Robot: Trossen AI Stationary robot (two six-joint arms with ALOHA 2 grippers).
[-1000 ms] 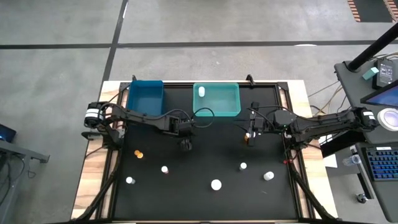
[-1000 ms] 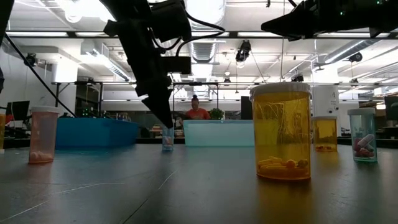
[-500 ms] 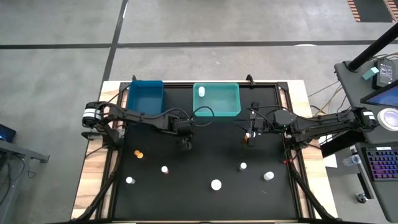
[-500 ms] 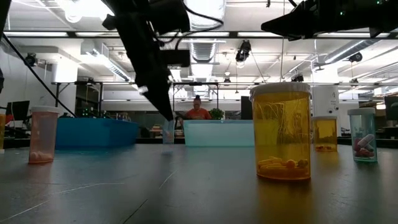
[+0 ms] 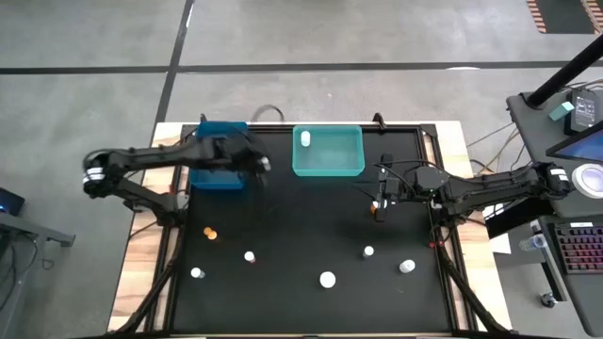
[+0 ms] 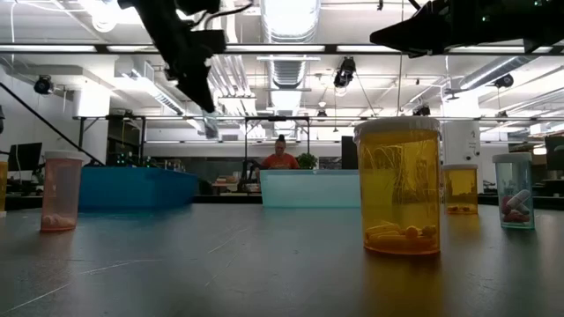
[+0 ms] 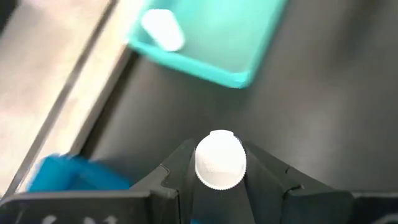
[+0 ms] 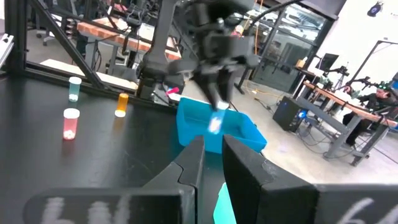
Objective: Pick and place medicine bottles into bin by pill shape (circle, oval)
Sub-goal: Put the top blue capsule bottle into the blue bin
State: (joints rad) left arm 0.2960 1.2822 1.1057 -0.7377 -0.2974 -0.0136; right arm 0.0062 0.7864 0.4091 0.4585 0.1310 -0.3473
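Near the low cam, centre-right, a big amber bottle [image 6: 397,187] stands on the black table [image 5: 311,226]. Further back, the left gripper [image 7: 219,180] is clenched on a white-capped bottle [image 7: 220,159], up just right of the blue bin [image 5: 219,151], upper left. Right gripper [image 5: 379,208] is mid-right w/ fingers nearly together, nothing seen in them. Teal bin [image 5: 328,151] upper centre has one white bottle [image 5: 304,139].

L gripper [image 7: 219,180] raised, clamped on a load; R gripper [image 5: 379,209] narrowed, mid-table.
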